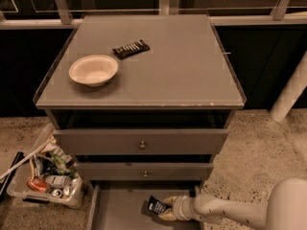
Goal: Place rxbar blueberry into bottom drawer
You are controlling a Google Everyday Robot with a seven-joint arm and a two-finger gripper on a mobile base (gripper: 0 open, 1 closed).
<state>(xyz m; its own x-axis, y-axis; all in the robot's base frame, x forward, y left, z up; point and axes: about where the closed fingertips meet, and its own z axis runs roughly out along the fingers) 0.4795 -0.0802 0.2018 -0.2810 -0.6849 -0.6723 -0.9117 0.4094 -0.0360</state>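
Note:
The bottom drawer is pulled out at the foot of the grey cabinet, its flat grey floor showing. My gripper reaches in from the lower right on a cream-white arm and is shut on the rxbar blueberry, a small dark blue wrapper with white lettering. The bar is held just above or on the drawer floor, near the drawer's right half. I cannot tell whether it touches the floor.
A white bowl and a black-brown wrapped bar lie on the cabinet top. Two upper drawers with round knobs are closed. A clear bin of cans and packets stands on the floor at left. A white post rises at right.

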